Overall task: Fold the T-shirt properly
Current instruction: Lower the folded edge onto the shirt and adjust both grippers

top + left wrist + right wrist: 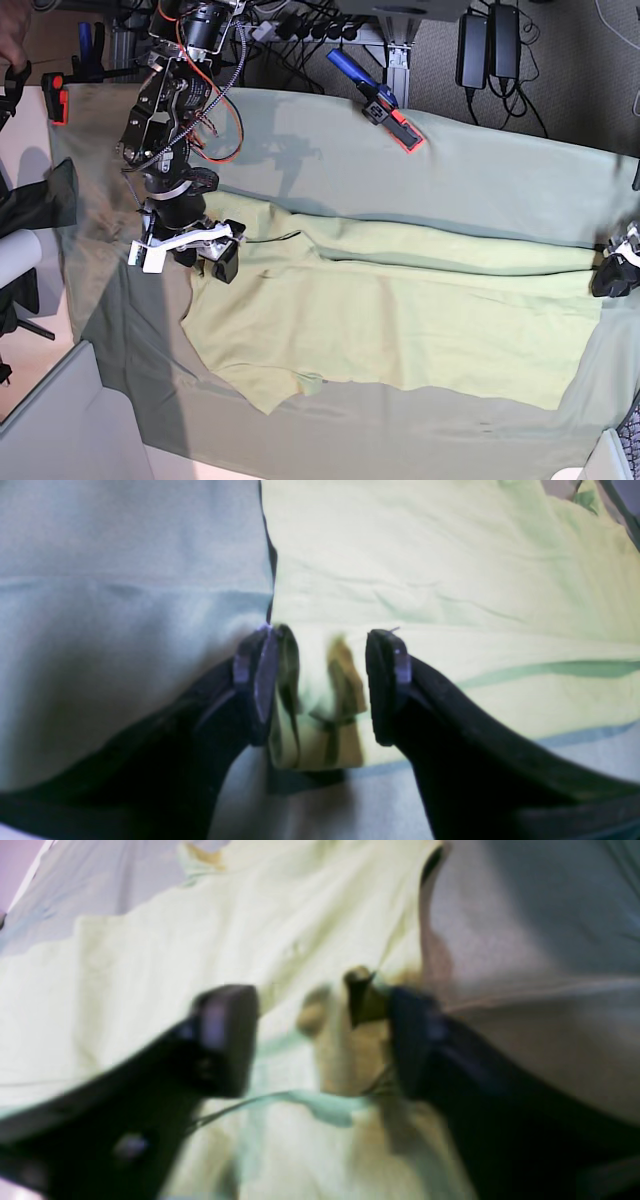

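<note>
The pale yellow-green T-shirt [400, 320] lies spread lengthwise on the grey-green table cloth [480, 170], with its far edge folded over toward the front. My right gripper [215, 255] is at the shirt's left end. In the right wrist view its jaws [320, 1040] stand apart, and a bunched piece of shirt [175, 940] lies against one finger. My left gripper [612, 272] is at the shirt's right end. Its jaws [320, 680] stand apart around a raised fold of shirt [425, 555].
A blue and red clamp [380, 100] lies on the cloth at the back. An orange clamp [55, 100] holds the cloth's back left corner. A white roll [15, 255] and a grey panel [60, 420] are at the left. Cables and power bricks hang behind the table.
</note>
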